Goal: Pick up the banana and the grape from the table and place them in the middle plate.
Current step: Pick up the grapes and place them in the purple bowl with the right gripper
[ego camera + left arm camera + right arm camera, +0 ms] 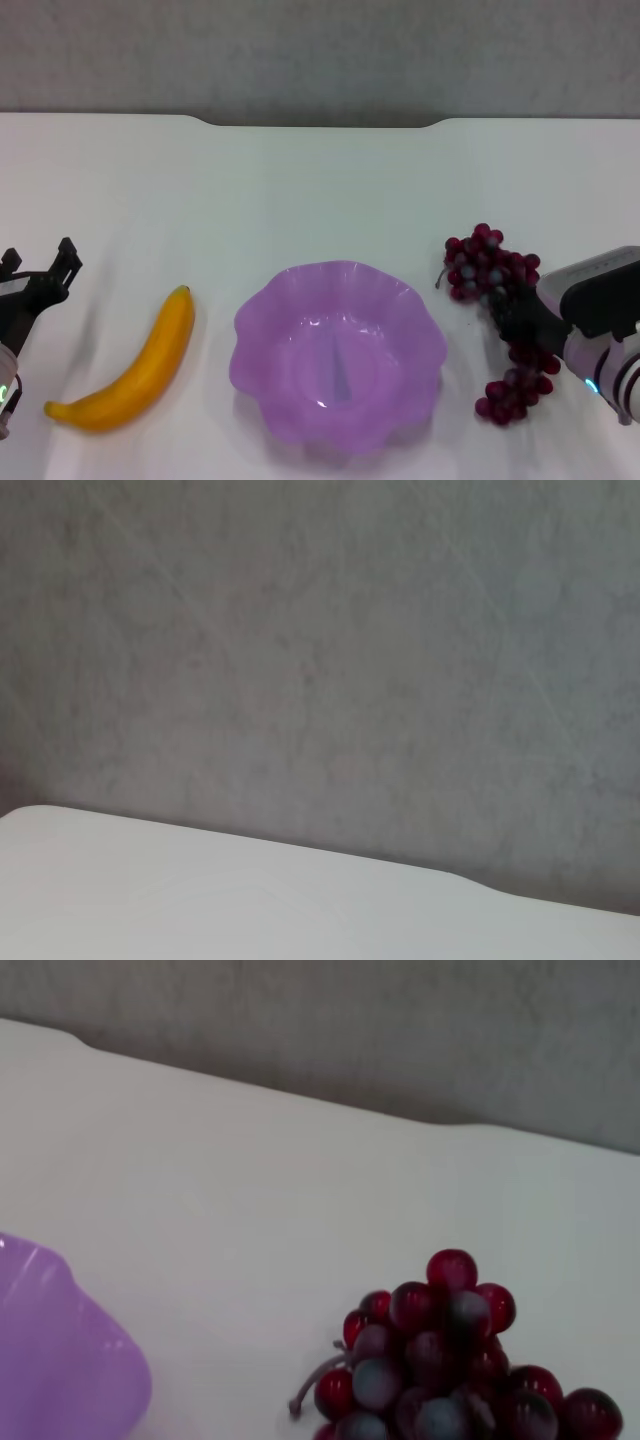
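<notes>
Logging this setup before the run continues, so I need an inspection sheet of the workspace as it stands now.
Surface: white table, notch in far edge.
Job's things: banana on the table left of the plate; grape right of it; plate holds nothing.
Clutter: nothing seen.
Grippers: left gripper open, at the left edge, apart from the banana; right gripper over the middle of the grape.
Cables: nothing seen.
Surroundings: grey wall behind the table.
</notes>
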Controlling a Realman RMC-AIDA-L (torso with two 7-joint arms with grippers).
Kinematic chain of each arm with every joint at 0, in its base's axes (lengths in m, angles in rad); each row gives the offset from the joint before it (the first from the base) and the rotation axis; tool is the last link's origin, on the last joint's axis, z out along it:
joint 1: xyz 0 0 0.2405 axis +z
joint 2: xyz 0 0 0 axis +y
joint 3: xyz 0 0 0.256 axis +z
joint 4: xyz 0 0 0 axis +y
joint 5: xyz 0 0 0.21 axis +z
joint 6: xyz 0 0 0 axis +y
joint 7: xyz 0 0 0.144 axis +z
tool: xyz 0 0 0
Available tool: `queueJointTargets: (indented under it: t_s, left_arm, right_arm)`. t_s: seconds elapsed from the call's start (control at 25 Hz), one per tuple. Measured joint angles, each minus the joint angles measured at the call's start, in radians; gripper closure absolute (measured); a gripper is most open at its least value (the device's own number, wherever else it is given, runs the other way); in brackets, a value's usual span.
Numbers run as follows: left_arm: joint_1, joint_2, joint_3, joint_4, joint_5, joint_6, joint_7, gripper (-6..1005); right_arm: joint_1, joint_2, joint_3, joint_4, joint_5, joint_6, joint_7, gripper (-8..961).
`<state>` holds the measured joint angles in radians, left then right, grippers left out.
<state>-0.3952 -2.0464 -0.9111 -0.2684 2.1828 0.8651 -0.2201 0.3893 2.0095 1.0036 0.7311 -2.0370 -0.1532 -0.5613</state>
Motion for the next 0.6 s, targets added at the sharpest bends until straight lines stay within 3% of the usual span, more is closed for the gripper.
queueJointTargets:
  t_s: [0.6]
  left_arm:
    - [-0.002,0.000,0.002,0.006,0.000,-0.001,0.001,232]
  right_arm:
    - [-0.026,0.000,-0.099,0.001,-0.001,-0.170,0.000,653]
